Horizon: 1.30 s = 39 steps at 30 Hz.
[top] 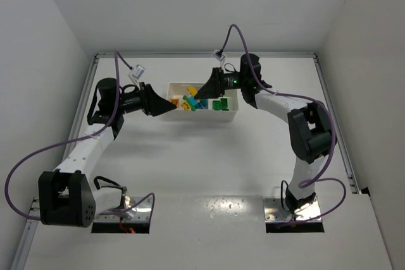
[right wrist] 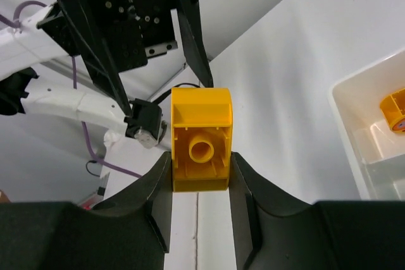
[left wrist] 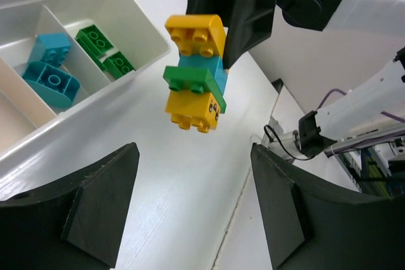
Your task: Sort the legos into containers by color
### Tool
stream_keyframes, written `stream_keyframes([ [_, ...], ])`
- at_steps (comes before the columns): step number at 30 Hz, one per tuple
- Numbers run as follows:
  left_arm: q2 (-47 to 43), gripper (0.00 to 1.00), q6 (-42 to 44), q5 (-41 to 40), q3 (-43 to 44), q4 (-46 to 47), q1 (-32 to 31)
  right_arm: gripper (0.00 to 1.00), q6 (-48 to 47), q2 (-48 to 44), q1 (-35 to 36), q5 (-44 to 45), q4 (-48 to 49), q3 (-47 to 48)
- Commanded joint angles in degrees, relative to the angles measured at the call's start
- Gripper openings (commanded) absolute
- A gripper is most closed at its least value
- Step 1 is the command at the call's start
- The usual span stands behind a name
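My right gripper (top: pixel 201 96) was closed on the lego stack (left wrist: pixel 196 74), with its fingers clamped against the two sides of the upper yellow brick (right wrist: pixel 201 150). The stack read, from that brick down, yellow, cyan, green, yellow, and it hung in the air clear of the bench (top: pixel 209 169), just beside the tray (left wrist: pixel 82 112). My left gripper (left wrist: pixel 193 181) stood wide and held nothing. It faced the stack from a short way off without touching it. In the tray, two green bricks (left wrist: pixel 95 39) lay in one end compartment and two cyan bricks (left wrist: pixel 54 80) lay in the middle compartment. An orange brick (right wrist: pixel 393 109) lay in the other end compartment.
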Motion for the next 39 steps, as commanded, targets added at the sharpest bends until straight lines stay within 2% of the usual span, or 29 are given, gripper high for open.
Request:
stream_keyframes([
  [1,-1.8,0.77,3.5,1.6,0.2,-1.5,-1.3,0.0,4.1,-0.6,0.3,0.7,5.7,2.8],
  [14,3.8,0.77,4.7,2.3,3.2,0.5,-6.3,0.0,6.5,-1.6,1.4,0.1,8.3,2.3],
  [22,4.9,0.64,4.2,3.4,3.8,3.1,-7.5,0.0,6.5,-1.1,1.9,-0.5,8.9,2.8],
  [31,4.9,0.46,0.2,4.5,2.8,12.1,-7.5,0.0,7.1,-0.5,1.9,-1.0,9.4,2.8],
  [33,5.5,0.37,0.2,5.5,2.8,12.1,-7.5,0.0,7.1,0.0,1.9,-1.0,9.4,2.8],
  [34,6.0,0.27,0.2,6.1,2.8,12.1,-7.5,0.0,7.1,0.0,1.9,-1.0,9.4,2.8],
  [37,6.5,0.12,1.1,7.1,3.9,9.7,-7.5,0.0,7.1,0.0,1.9,-1.0,9.4,2.8],
  [39,6.5,0.09,3.6,7.1,4.4,7.3,-8.0,0.0,7.1,0.6,0.5,-0.4,9.4,3.3],
])
